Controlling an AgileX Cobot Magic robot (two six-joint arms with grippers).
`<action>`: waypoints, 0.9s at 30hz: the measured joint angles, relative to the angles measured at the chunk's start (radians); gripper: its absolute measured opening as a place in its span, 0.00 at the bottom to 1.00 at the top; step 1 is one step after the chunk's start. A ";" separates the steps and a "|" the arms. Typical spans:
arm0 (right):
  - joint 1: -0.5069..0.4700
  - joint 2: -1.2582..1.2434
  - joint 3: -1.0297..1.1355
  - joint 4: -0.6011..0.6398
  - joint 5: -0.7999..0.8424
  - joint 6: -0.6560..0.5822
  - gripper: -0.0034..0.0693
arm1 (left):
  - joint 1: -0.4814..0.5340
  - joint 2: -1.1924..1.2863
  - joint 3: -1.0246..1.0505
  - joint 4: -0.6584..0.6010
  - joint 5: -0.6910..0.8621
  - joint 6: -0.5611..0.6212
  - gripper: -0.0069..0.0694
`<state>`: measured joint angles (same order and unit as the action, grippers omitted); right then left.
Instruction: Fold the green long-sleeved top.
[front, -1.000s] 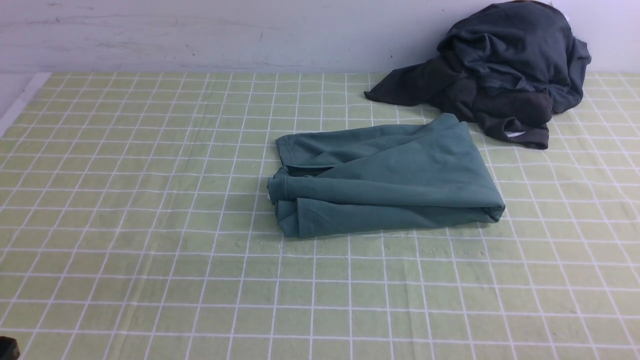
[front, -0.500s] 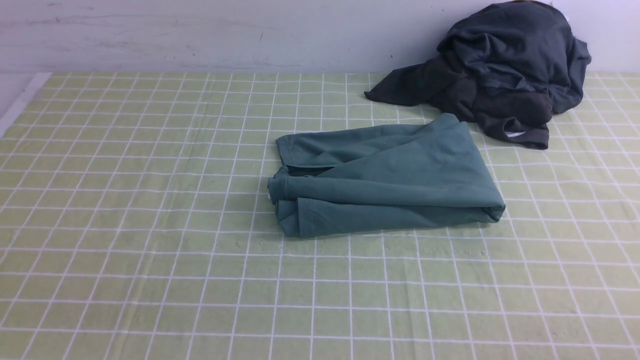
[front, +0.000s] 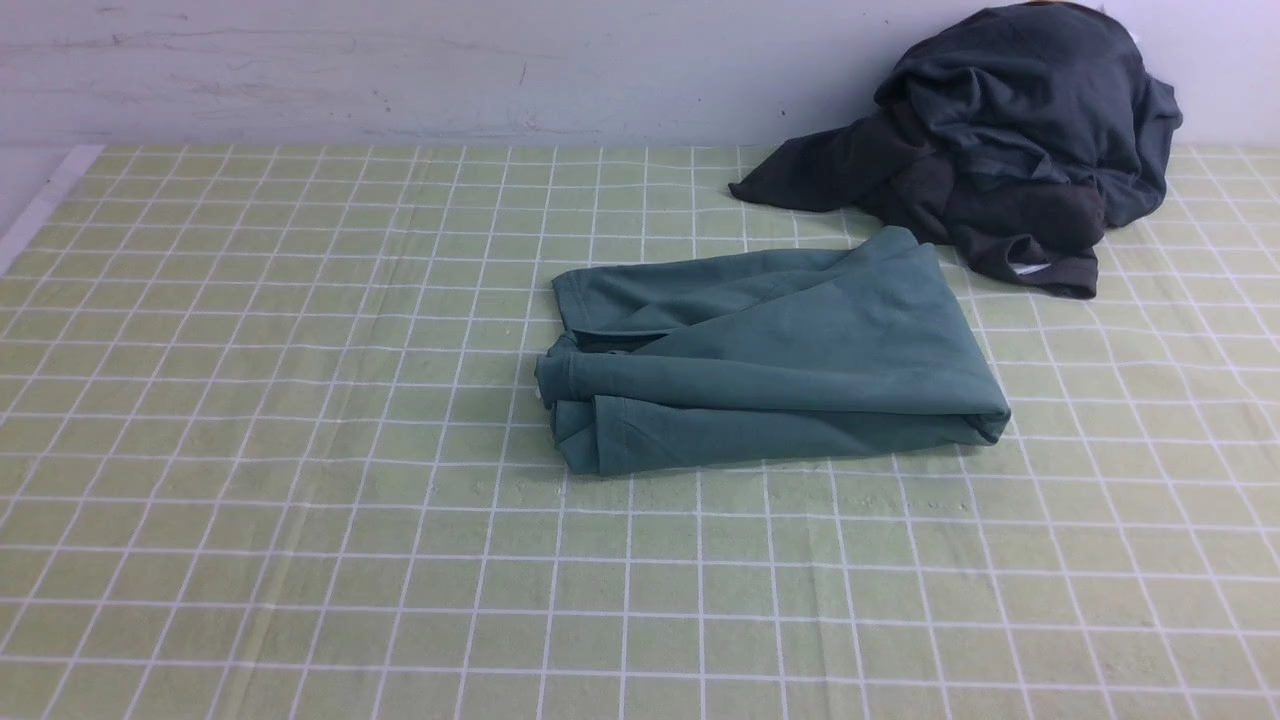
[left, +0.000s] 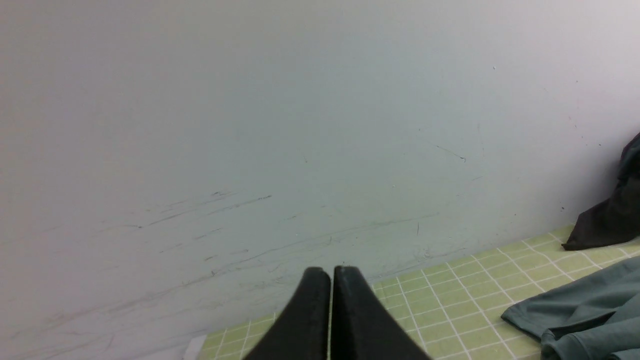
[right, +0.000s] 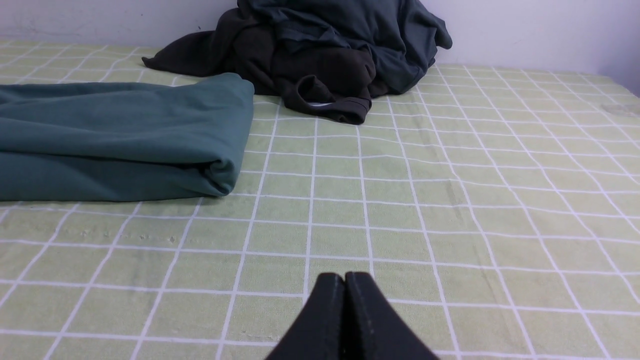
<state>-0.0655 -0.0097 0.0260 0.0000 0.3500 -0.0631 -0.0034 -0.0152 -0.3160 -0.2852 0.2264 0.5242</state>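
The green long-sleeved top (front: 770, 365) lies folded into a thick rectangular bundle in the middle of the checked table, with layered edges at its left end. The right wrist view has its rounded right end (right: 120, 140), and the left wrist view catches one corner (left: 590, 315). Neither arm appears in the front view. My left gripper (left: 331, 272) is shut and empty, facing the pale wall, well away from the top. My right gripper (right: 344, 277) is shut and empty, low over the cloth near the table's front, to the right of the top.
A heap of dark charcoal garments (front: 1010, 150) sits at the back right against the wall, close behind the top's far right corner (right: 320, 55). A green checked cloth (front: 300, 400) covers the table. The pale wall (front: 400, 70) bounds the far edge.
A dark part at the front view's lower left corner one second ago has gone out of the frame. The top and the dark heap have not moved.
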 joint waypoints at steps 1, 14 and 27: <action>0.000 0.000 0.000 0.000 0.000 0.000 0.03 | 0.000 0.000 0.001 0.009 0.001 0.002 0.09; 0.000 0.000 -0.001 0.000 0.001 -0.008 0.03 | 0.000 0.000 0.335 0.265 -0.007 -0.431 0.09; 0.000 0.000 -0.001 0.000 0.002 -0.010 0.03 | 0.000 0.000 0.341 0.320 0.140 -0.517 0.09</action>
<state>-0.0655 -0.0097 0.0252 0.0000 0.3524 -0.0727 -0.0034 -0.0152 0.0247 0.0349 0.3662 0.0072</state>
